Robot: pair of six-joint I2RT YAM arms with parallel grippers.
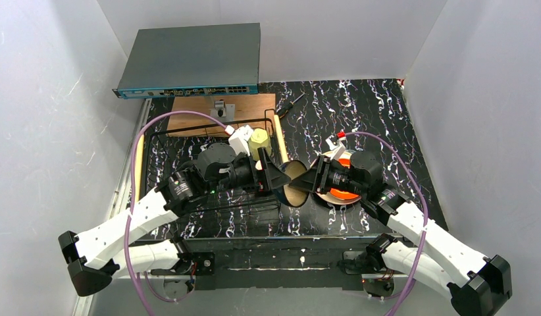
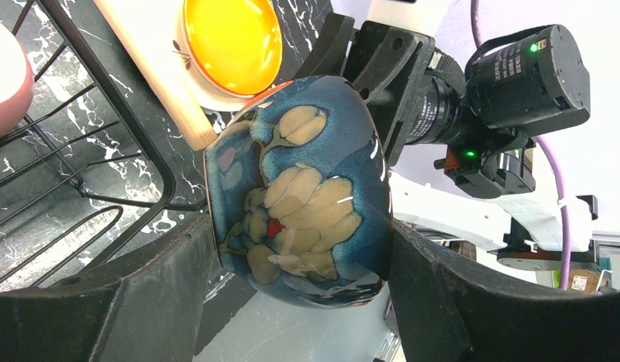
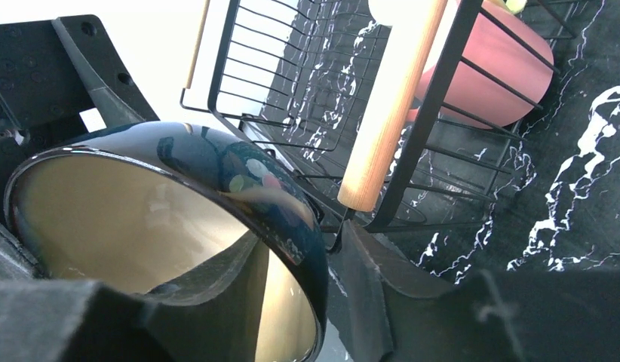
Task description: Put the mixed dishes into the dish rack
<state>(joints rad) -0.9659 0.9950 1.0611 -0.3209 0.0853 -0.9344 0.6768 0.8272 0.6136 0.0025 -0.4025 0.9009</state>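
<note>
Bowl [image 2: 307,188], blue-teal with tan petals (tan inside), clamped in left jaws; right jaws straddle its rim, grip unclear.

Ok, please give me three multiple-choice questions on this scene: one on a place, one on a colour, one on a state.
1. Where is the pink mug? A in the dish rack; B on the table; C in a claw.
2. What colour is the blue-teal bowl inside? A white; B tan; C red.
3. How is the bowl held? A upright; B upside down; C on its side between both claws.
Answers: 1 A, rack wires enclose it. 2 B, the right wrist view looks into it. 3 C, the left claw flanks its sides, the right claw straddles its rim.
</note>
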